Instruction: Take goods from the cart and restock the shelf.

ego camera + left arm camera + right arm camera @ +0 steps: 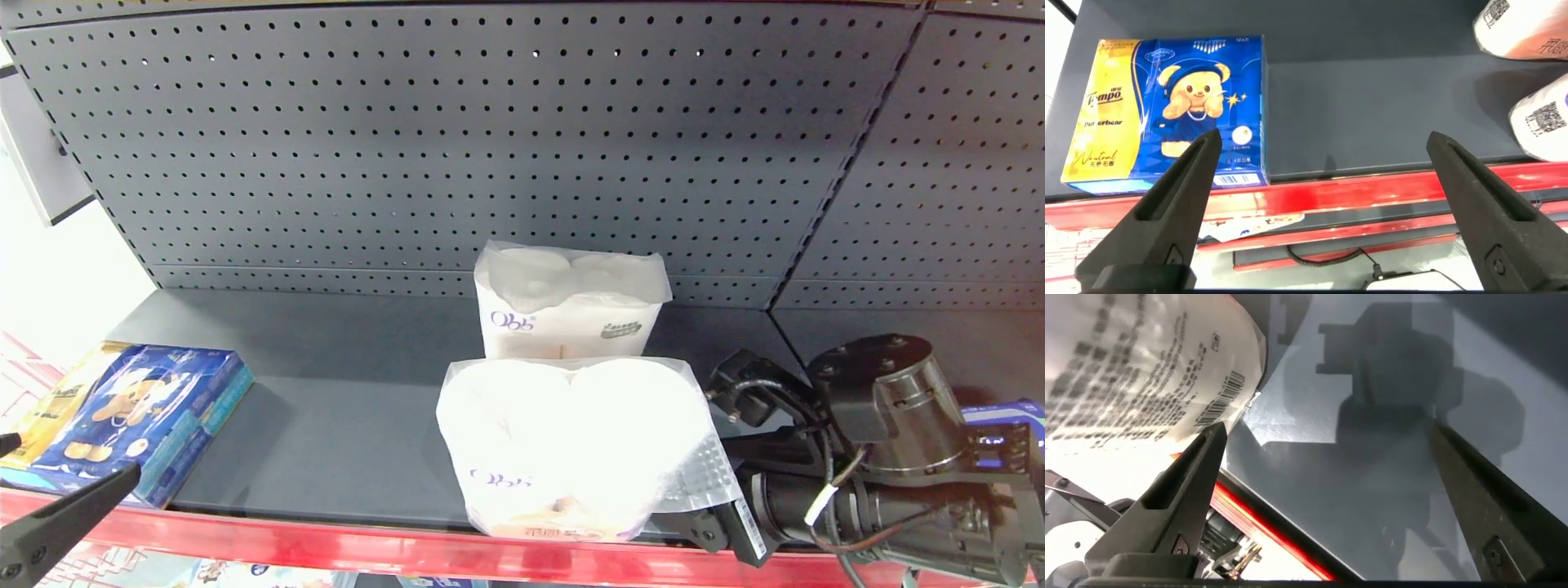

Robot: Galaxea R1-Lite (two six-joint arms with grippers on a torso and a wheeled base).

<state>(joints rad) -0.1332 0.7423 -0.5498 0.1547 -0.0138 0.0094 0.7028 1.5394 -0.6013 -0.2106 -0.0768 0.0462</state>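
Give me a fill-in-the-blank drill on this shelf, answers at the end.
The shelf has a front lip coloured ____.
The blue box pictures a cartoon ____.
The front pack and the rear pack of toilet rolls make ____ packs in all.
The left gripper hovers with its jaws ____.
Answers: red; bear; two; open.

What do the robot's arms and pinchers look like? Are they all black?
Mostly black. The left gripper and right gripper each have two long black fingers, wedge-shaped with thin tips. The right arm is black with a round grey metal joint dotted with screws. It carries black cables, one with a white tag.
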